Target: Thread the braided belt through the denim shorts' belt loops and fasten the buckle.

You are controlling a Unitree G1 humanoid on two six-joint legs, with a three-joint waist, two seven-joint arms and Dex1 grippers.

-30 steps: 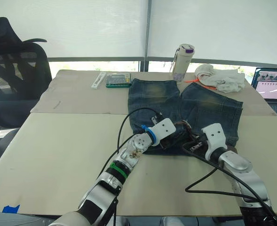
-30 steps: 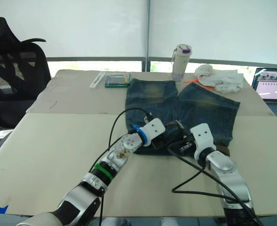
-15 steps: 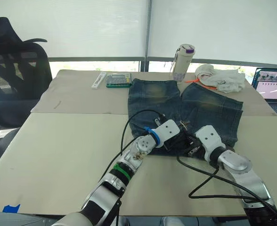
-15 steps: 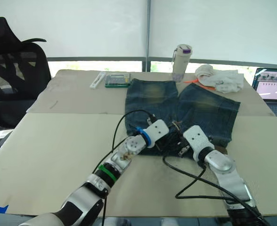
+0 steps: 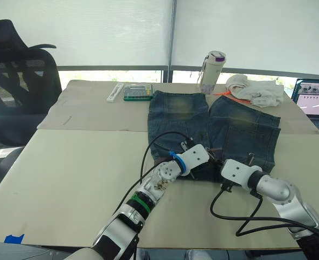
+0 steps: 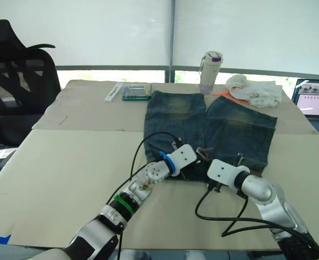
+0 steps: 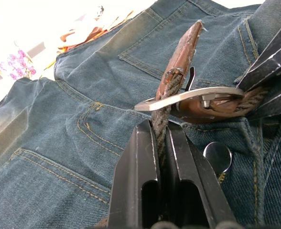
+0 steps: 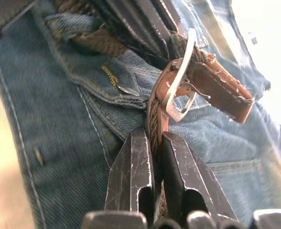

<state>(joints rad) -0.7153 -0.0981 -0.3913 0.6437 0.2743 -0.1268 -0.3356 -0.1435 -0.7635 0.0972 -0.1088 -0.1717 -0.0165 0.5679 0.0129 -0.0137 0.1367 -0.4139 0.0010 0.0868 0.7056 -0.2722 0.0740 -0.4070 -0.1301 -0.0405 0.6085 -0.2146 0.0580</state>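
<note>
On a beige tabletop (image 5: 72, 162), the denim shorts (image 5: 241, 127) lie flat with legs pointing far and waistband at the near side, centre-right. A black office chair (image 5: 18, 81) stands at far left. At the waistband, the left hand (image 7: 162, 143) pinches the braided belt (image 7: 162, 119) just below the silver buckle (image 7: 188, 95), its leather tip (image 7: 183, 47) rising above the frame. Just to its right, the right hand (image 8: 156, 143) grips the same brown strap beside the buckle, near the shorts' fly. Along the far edge sit a green case (image 5: 137, 92), a white bottle with purple cap (image 5: 211, 70), a white cloth bundle (image 5: 255, 89) and, at far right, a laptop (image 5: 314, 100).
</note>
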